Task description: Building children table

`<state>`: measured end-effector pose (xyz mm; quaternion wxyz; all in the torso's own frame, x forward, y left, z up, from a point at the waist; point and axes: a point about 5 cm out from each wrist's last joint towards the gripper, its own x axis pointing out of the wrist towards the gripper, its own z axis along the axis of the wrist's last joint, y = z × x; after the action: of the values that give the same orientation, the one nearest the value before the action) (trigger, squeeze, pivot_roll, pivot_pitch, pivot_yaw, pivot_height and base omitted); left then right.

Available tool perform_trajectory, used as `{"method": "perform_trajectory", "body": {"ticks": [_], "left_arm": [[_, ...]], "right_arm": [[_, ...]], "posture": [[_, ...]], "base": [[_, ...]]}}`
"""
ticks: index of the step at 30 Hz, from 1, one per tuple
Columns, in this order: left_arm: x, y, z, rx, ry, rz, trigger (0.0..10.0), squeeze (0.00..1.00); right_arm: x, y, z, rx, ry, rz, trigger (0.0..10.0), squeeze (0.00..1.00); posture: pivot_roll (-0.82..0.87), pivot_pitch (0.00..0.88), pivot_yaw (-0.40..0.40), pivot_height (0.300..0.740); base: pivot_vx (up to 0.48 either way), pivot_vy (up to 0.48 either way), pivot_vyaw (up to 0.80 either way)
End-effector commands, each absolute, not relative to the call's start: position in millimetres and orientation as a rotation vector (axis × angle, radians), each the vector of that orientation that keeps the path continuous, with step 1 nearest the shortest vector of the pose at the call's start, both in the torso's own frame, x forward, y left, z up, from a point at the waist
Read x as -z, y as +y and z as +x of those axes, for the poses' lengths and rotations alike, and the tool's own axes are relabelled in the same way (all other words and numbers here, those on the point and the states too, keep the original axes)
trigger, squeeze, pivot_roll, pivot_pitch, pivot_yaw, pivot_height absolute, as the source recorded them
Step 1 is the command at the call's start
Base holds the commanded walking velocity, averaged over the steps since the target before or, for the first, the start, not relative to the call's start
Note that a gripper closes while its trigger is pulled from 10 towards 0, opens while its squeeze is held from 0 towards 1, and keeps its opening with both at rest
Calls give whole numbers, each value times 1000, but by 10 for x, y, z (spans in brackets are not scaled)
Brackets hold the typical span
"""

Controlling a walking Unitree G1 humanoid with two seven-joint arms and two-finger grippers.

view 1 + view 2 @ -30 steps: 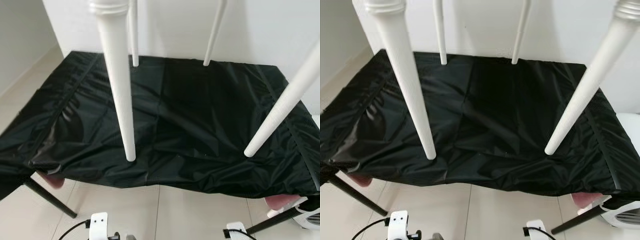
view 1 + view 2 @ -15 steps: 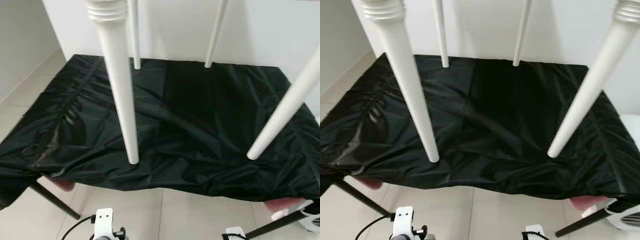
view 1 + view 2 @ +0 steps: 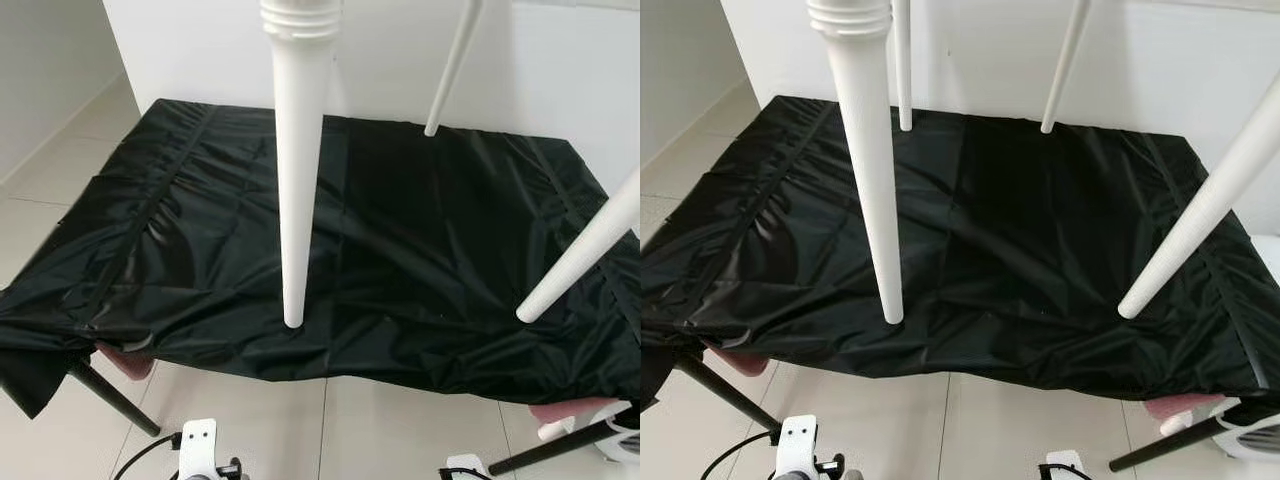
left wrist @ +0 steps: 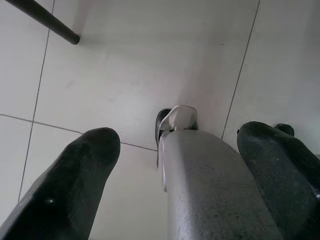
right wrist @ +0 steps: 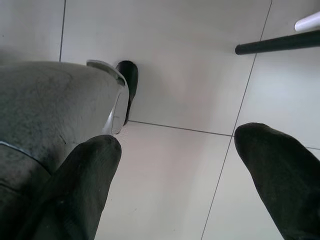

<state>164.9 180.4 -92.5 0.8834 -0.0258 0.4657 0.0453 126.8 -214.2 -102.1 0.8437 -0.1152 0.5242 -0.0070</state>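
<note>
Four white tapered table legs come down from above onto a black cloth [image 3: 430,250]. The near left leg [image 3: 297,170] has a ribbed collar at its top, and its foot rests near the cloth's front edge. The near right leg [image 3: 580,255] slants down to the cloth on the right. Two thinner-looking far legs [image 3: 902,70] [image 3: 1062,70] touch the cloth by the wall. My left gripper [image 4: 175,175] hangs open over the floor tiles beside my own grey leg. My right gripper [image 5: 175,185] also hangs open above the tiles, holding nothing.
The cloth covers a low stand with black metal legs [image 3: 110,395] [image 3: 560,447] and something pink under its corners [image 3: 125,360]. A white wall rises behind. A white slotted appliance [image 3: 1250,435] sits on the floor at the right. Pale tiles lie in front.
The whole view has shifted, so the white legs and cloth sit further right in the picture. Nothing was grasped, and both arms still hang low.
</note>
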Motion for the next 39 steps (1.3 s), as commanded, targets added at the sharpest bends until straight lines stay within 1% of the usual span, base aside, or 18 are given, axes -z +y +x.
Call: {"method": "perform_trajectory", "body": {"ticks": [1,13,39], "left_arm": [[977,1775,1538,-100,1013,-74,10000,0],[974,1760,1548,-105,1008,-80,10000,0],[971,1761,1555,-111,1006,-82,10000,0]], "right_arm": [[1043,-2109,1224,-4,1127,-240,10000,0],[1039,-2105,1241,-10,1127,-245,10000,0],[1034,-2094,1262,-29,1123,-263,10000,0]], "posture": [[32,0,-63,740],[38,0,-69,740],[52,0,-78,740]], "base": [[0,356,0],[0,407,0],[0,458,0]]}}
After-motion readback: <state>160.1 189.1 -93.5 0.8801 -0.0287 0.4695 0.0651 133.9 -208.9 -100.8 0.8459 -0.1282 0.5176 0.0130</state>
